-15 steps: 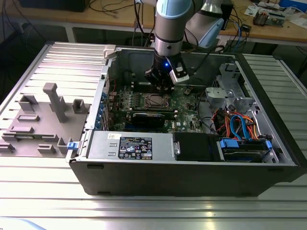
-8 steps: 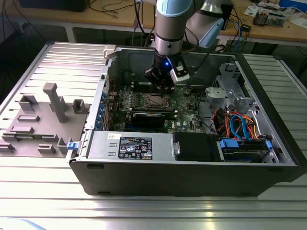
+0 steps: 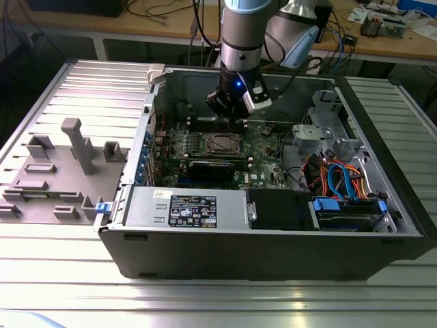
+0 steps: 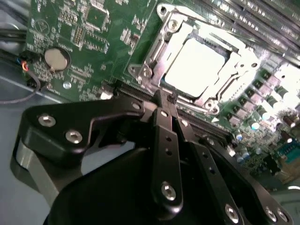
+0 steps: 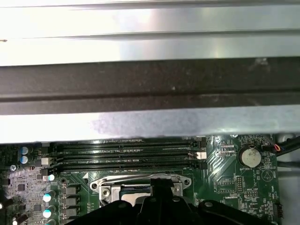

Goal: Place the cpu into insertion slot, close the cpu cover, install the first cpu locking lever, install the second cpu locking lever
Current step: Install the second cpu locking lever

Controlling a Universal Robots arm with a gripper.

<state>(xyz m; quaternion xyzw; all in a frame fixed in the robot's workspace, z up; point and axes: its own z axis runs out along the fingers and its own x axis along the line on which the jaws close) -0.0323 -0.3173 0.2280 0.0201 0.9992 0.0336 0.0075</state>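
Judging from how things lie, the cpu (image 4: pixel 193 65) is already seated in the insertion slot (image 4: pixel 154 54) and the cpu cover (image 4: pixel 220 91) has been lowered over it, so the step in hand is taken to be the locking levers. The end effector (image 4: pixel 168 101) is seen with its two fingers brought together to a narrow tip, nothing gripped between them, poised just beside the near edge of the socket frame. For the step to be done well, a lever should be pressed with the tip alone — kept off the chip's bright top and off the long black memory slots (image 5: pixel 126 152) close by — and swept sideways under its hook with little force, since the thin frame could be bent. In the exterior view the end effector (image 3: pixel 235 109) hangs above the green motherboard (image 3: pixel 266 147) inside the open computer case (image 3: pixel 273 239), which lies on the ribbed tabletop (image 3: pixel 205 301). The cpu shows as a flat square with a pale, glaring metal top, framed by the silver cover's window — its edges are hidden beneath the frame.
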